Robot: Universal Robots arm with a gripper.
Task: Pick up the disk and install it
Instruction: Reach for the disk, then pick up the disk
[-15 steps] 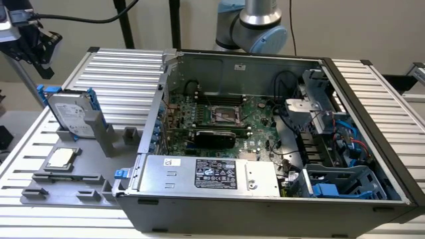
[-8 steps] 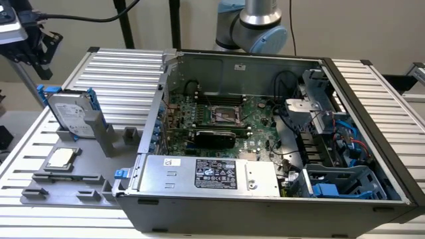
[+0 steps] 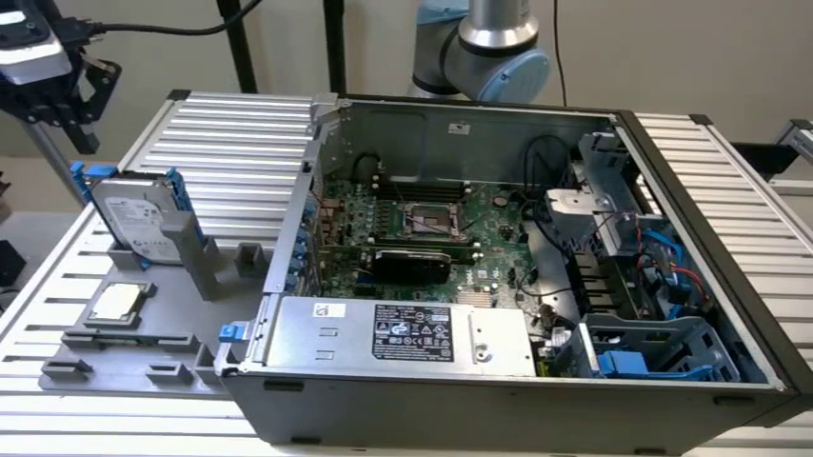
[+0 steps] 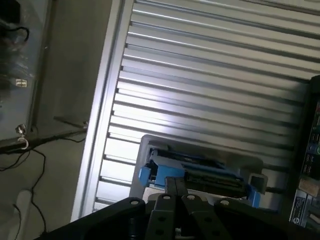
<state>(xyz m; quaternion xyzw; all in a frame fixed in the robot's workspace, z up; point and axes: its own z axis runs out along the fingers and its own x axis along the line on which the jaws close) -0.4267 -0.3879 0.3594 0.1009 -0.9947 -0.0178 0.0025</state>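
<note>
Exterior view shows the tool (image 3: 61,109) hanging above the disk (image 3: 135,217), a little toward that view's left, well clear of it and holding nothing; whether the tool is apart or together I cannot tell. The disk stands on edge, leaning slightly, in a grey holder (image 3: 178,305) on the ribbed table (image 3: 242,133), just beside the open computer case (image 3: 445,124) on the exterior view's left. The step in hand looks to be the approach for the pick-up, with nothing yet installed. To do it well, I judge the tool should be centred over the disk's upper edge and squared to its flat faces. That way it closes across the thin dimension and not onto the blue side rails, which look like plastic and may flex. A straight descent matters, since the holder's upright post stands close beside the disk. In the wrist view the tool (image 4: 180,192) sits over the disk (image 4: 200,172), seen edge-on, which suggests rough alignment, perhaps slightly toward one end. The disk is a flat silver-grey metal slab with a white printed label on its broad face. Bright blue carrier strips frame both long sides, their ends rising past its top edge. It is likely stiff, smooth and fairly heavy, so a firm, centred hold would keep it from tilting
</note>
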